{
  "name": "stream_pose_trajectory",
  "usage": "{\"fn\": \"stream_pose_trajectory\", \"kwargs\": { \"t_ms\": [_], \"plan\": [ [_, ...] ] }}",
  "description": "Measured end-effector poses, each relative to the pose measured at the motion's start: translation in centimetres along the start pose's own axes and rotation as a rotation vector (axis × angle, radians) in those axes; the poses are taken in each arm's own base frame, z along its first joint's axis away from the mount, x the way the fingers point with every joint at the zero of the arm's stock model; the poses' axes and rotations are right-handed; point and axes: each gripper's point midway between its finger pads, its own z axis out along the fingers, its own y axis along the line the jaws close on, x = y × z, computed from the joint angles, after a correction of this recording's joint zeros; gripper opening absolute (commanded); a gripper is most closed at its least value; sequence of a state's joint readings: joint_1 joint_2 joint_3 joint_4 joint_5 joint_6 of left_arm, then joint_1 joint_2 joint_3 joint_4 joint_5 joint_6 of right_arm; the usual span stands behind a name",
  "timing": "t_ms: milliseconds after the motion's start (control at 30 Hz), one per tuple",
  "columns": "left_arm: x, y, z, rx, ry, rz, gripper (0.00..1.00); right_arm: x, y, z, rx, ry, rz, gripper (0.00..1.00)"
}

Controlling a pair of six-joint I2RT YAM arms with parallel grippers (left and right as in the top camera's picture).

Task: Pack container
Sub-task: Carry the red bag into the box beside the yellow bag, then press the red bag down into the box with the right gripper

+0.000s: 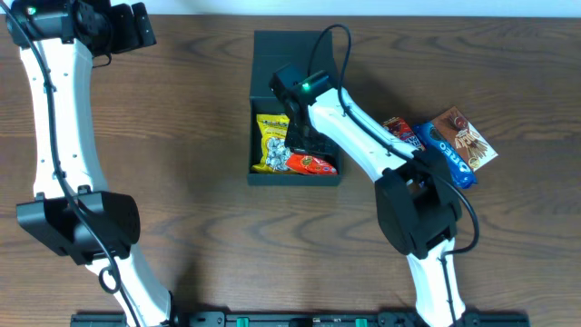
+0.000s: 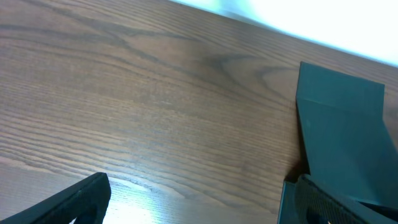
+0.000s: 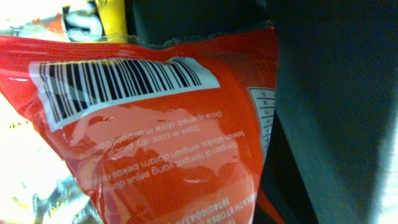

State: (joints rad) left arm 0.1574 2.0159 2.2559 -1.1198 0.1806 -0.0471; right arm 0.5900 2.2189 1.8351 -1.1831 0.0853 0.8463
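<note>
Dark teal container (image 1: 297,54) open, mid-table, holding snacks.

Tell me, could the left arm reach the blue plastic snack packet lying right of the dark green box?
Probably not easily. The left gripper sits far left; the dark green cardboard box and the white right arm lie between it and the blue plastic snack packet.

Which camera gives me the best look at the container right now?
Overhead: it shows nearly the whole container, with a yellow packet and a red packet inside. Left wrist catches only its lid flap at the frame edge. Right wrist sees only a dark wall beside the red packet.
</note>
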Motion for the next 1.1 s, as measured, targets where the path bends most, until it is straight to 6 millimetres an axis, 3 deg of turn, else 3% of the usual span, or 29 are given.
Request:
{"fn": "stream_pose_trajectory", "kwargs": {
  "t_ms": [33, 67, 100, 233, 367, 400, 467, 567, 633, 767, 900, 1100],
  "plan": [
    [0.0, 0.0, 0.0, 0.000, 0.000, 0.000, 0.95, -0.3, 0.1, 0.3, -0.001, -0.018, 0.009, 0.59],
    [0.0, 0.0, 0.0, 0.000, 0.000, 0.000, 0.95, -0.5, 0.0, 0.5, 0.001, -0.027, 0.022, 0.83],
    [0.0, 0.0, 0.0, 0.000, 0.000, 0.000, 0.95, -0.6, -0.1, 0.7, 0.006, -0.037, 0.021, 0.95],
    [0.0, 0.0, 0.0, 0.000, 0.001, 0.000, 0.95, -0.8, -0.4, 0.8, 0.027, -0.050, -0.020, 0.99],
    [0.0, 0.0, 0.0, 0.000, 0.002, 0.000, 0.95, -1.0, -0.9, -0.7, 0.048, -0.045, -0.061, 0.99],
    [0.0, 0.0, 0.0, 0.000, 0.002, 0.000, 0.95, -1.3, -0.7, -1.3, 0.042, -0.054, -0.069, 0.98],
    [0.0, 0.0, 0.0, 0.000, 0.002, 0.000, 0.95, -2.8, 0.5, -3.6, -0.007, -0.110, -0.099, 0.72],
    [0.0, 0.0, 0.0, 0.000, 0.002, 0.000, 0.95, -4.0, 1.5, -6.2, -0.057, -0.170, -0.134, 0.03],
    [0.0, 0.0, 0.0, 0.000, 0.002, 0.000, 0.95, -4.3, 1.6, -7.7, -0.079, -0.198, -0.157, 0.02],
    [0.0, 0.0, 0.0, 0.000, 0.002, 0.000, 0.95, -3.5, 1.2, -7.9, -0.077, -0.167, -0.197, 0.02],
    [0.0, 0.0, 0.0, 0.000, 0.000, 0.000, 0.95, -1.0, 0.5, -4.7, -0.060, -0.056, -0.242, 0.01],
    [0.0, 0.0, 0.0, 0.000, 0.000, 0.000, 0.95, 1.0, 0.4, -0.2, -0.076, 0.013, -0.277, 0.02]
  ]
}}
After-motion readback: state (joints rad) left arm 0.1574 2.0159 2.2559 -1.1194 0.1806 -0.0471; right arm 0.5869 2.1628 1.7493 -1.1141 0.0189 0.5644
